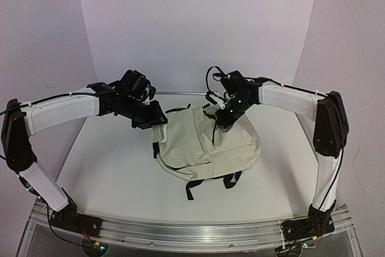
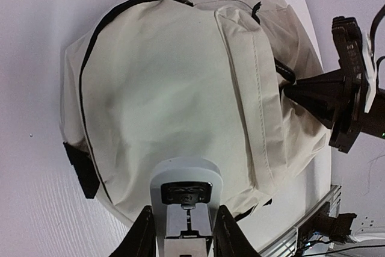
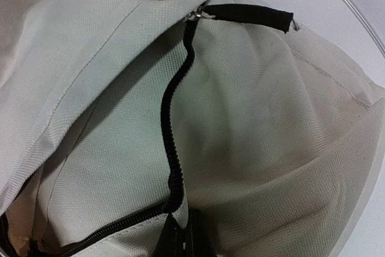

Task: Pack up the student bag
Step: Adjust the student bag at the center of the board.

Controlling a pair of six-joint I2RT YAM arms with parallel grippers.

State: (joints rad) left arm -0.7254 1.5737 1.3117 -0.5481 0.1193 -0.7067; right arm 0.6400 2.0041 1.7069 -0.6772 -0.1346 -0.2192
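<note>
Top external view is showing the student bag (image 1: 204, 142) lying flat at the middle of the table (image 1: 108, 173), its black straps (image 1: 210, 183) trailing out toward the arm bases. Both arms are reaching in over it from either side. The left tool (image 1: 157, 126) is sitting at the bag's far-left corner. In the left wrist view its dark fingers (image 2: 143, 238) are showing at the bottom edge on either side of a white block, and I cannot tell how wide the left tool is standing or whether it is holding anything. The right tool (image 1: 218, 121) is pressing down on the far end of the bag. In the left wrist view its fingers are narrowing to a single point on the cloth. In the right wrist view the black zipper (image 3: 171, 148) is running straight into the tips, so the jaws are looking pinched together on it. The zipper's pull tab (image 3: 252, 16) is lying loose farther along.
</note>
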